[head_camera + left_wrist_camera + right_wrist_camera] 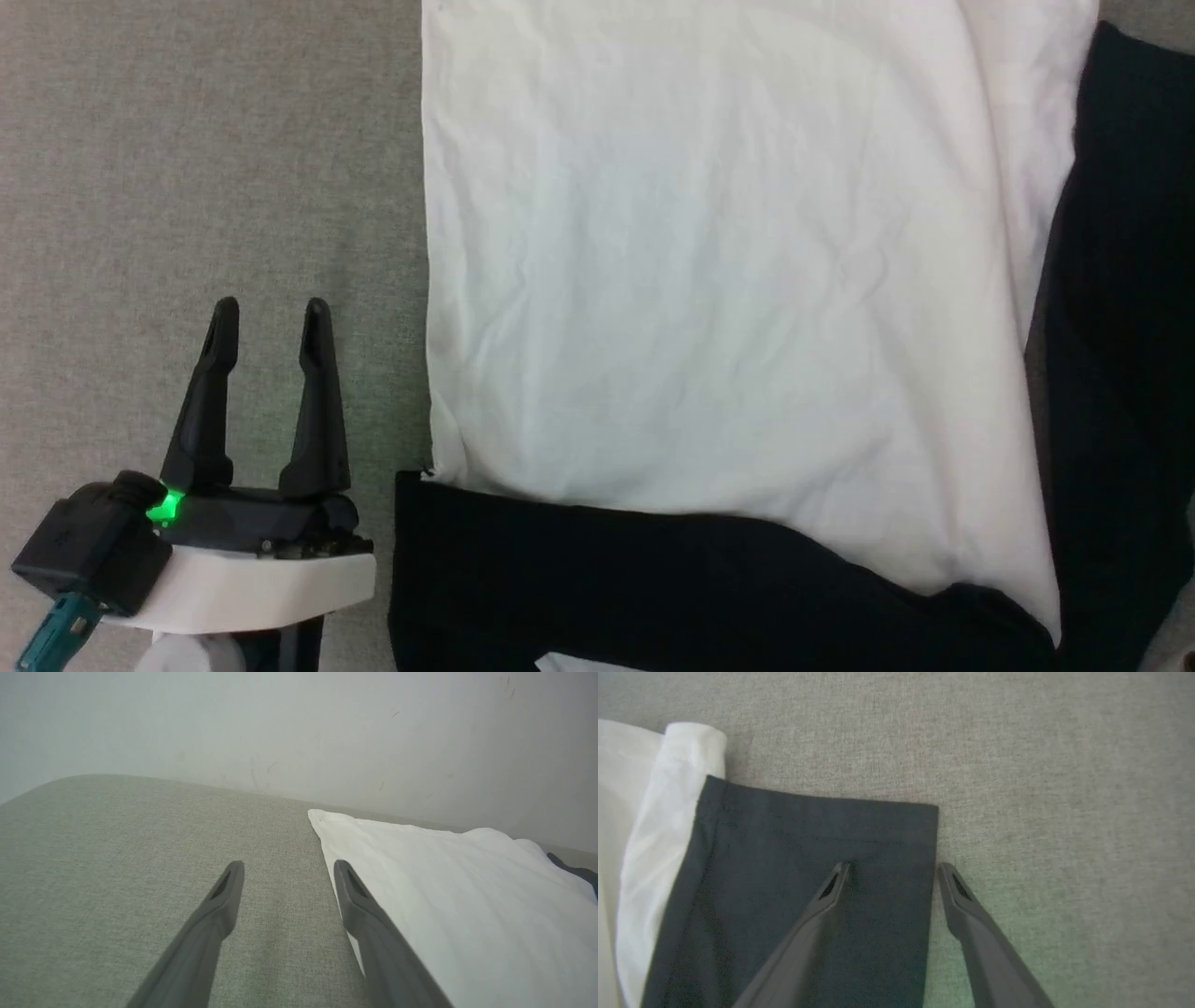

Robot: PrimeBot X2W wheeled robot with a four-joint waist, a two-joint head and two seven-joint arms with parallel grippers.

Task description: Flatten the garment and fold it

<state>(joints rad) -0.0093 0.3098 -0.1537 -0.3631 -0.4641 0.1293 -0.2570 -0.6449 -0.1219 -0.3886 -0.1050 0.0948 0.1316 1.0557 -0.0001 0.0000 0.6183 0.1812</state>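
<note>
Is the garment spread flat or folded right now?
Mostly spread: the garment's white panel lies flat; a black section lies across its near edge.

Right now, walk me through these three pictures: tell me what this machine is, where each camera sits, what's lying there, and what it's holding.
This is a two-armed robot. The head view looks down from its head camera: its left gripper, two dark fingers spread open, hovers over the grey fabric surface beside the garment, a white panel with black sections. The left wrist view looks along those same fingers. The right wrist view looks along the right gripper, also open, one finger above a black section, the other above the bare surface. Neither gripper holds anything.
</note>
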